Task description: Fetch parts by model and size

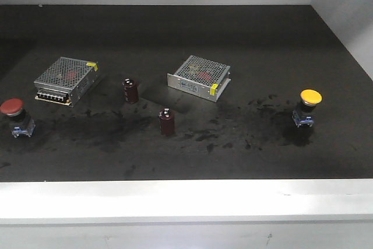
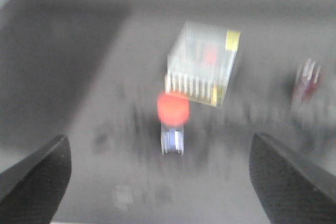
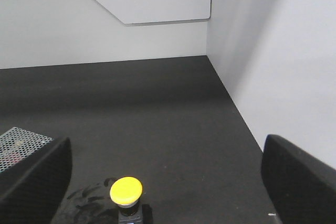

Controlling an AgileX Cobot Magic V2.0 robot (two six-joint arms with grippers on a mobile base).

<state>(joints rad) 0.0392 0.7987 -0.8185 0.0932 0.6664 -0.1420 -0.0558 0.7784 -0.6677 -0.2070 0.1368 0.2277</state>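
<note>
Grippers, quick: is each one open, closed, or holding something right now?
Left gripper: open, empty, red-capped switch ahead of it.
Right gripper: open, empty, yellow-capped switch ahead of it.

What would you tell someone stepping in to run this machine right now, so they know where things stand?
Left gripper: open, empty, pointed at the red-capped switch. That switch stands far left on the table, by a mesh-topped box. The left wrist view is blurred.
Right gripper: open, empty, pointed at the yellow-capped switch, which stands on the right side.
Done: nothing grasped yet; both switches stand upright on the table.
Left: grasp and fetch each switch. Leave the other mesh-topped box and the two maroon cylinders.
</note>
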